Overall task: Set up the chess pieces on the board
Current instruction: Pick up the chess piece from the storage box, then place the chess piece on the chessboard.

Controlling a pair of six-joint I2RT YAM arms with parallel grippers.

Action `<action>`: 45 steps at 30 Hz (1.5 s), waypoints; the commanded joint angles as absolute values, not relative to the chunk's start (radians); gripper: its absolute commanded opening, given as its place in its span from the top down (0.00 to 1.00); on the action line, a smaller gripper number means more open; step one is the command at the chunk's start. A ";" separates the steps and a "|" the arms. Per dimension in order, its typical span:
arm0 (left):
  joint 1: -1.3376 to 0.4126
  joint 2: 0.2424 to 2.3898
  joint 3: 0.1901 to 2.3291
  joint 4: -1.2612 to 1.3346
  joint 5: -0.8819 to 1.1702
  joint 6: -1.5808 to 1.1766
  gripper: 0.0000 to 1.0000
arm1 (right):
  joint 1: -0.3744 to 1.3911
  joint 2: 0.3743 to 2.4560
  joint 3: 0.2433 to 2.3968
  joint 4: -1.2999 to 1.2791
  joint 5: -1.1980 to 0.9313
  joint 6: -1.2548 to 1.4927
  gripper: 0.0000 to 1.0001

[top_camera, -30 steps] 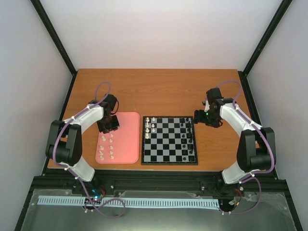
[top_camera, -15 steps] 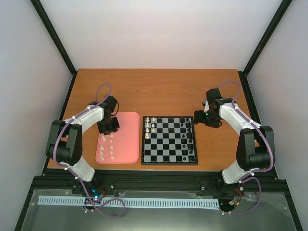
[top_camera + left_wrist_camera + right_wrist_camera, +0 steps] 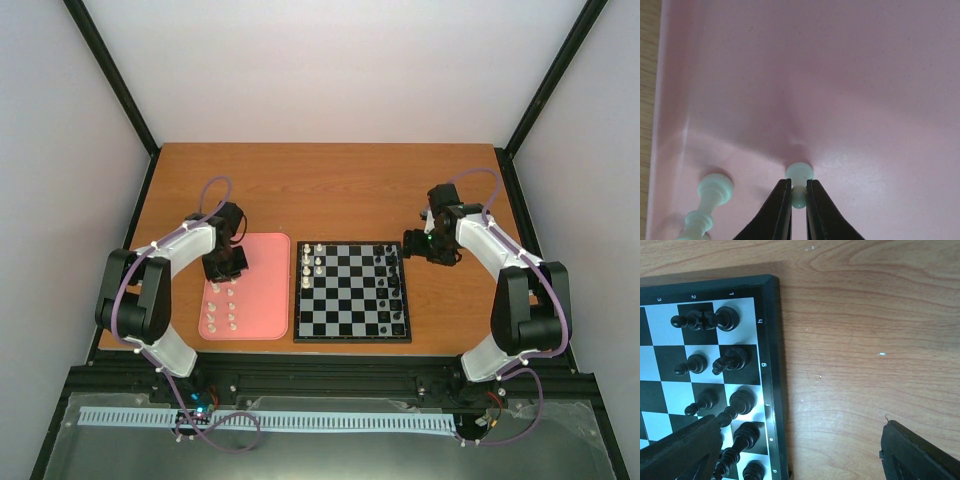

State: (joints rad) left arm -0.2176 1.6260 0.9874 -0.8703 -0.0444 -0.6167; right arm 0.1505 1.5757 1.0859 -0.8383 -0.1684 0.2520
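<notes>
My left gripper is over the far part of the pink tray. In the left wrist view it is shut on a small white pawn, whose base is at the tray surface. Another white piece stands to its left. Several more white pieces stand on the tray's left side. A few white pieces stand at the far left corner of the board. My right gripper is open and empty at the board's far right corner, its jaws wide apart.
The pink tray lies just left of the board. Black pieces fill the board's two right columns, and they show in the right wrist view. Bare wooden table lies right of the board.
The left arm has shifted very slightly over the tray. The right arm has not moved.
</notes>
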 commanded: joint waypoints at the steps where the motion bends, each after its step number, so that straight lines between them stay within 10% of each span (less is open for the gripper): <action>1: -0.209 1.618 0.991 -0.865 -0.057 -0.608 0.92 | 0.141 1.567 1.095 -0.844 -0.159 0.256 0.00; 24: -0.602 1.564 1.501 -1.109 0.080 -0.325 0.99 | 0.141 1.579 1.128 -0.842 -0.138 0.254 0.00; 45: -0.851 1.783 1.555 -1.060 0.110 -0.072 0.99 | 0.141 1.578 1.118 -0.841 -0.121 0.248 0.00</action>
State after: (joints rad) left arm -0.8440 1.7535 1.5501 -1.0672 0.1089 -0.1246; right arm 0.1505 1.5757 1.1084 -0.8410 -0.1314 0.2516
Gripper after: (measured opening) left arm 0.080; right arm 0.999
